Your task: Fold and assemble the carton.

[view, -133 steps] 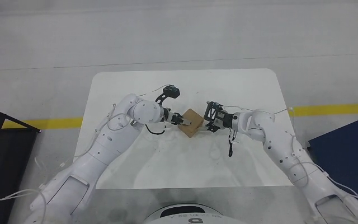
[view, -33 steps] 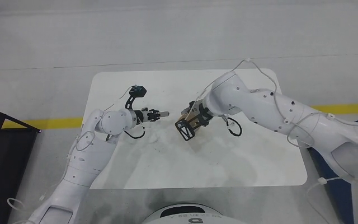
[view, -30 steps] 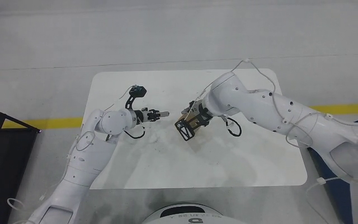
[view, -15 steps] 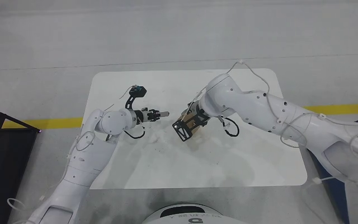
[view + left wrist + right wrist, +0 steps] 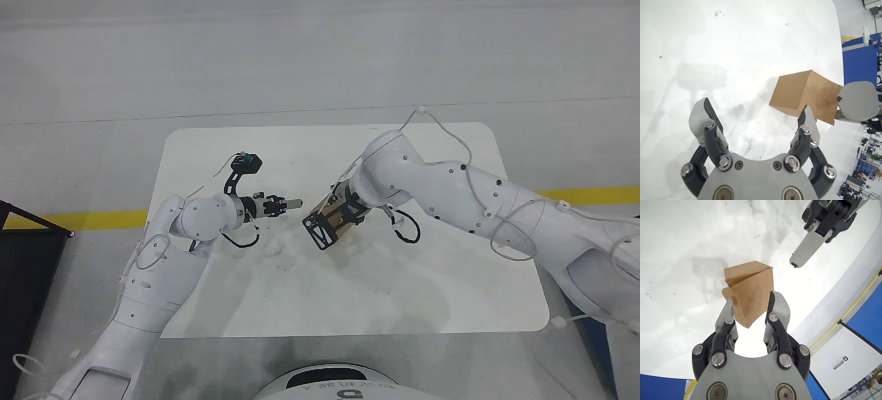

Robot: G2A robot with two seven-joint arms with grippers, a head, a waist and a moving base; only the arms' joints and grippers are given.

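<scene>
Since the earlier frames the left end effector (image 5: 292, 204) has let go and drawn back, while the right end effector (image 5: 322, 230) has swung across and taken the carton (image 5: 336, 214) alone, near the middle of the bench (image 5: 420, 290); in the left wrist view that arm's fingers (image 5: 702, 113) stand wide and empty, the tilted carton just beyond them; in the right wrist view the fingers stand on either side of the carton, an end flap (image 5: 728, 294) still gaping; tucking it probably comes next, with the free arm's help.
</scene>
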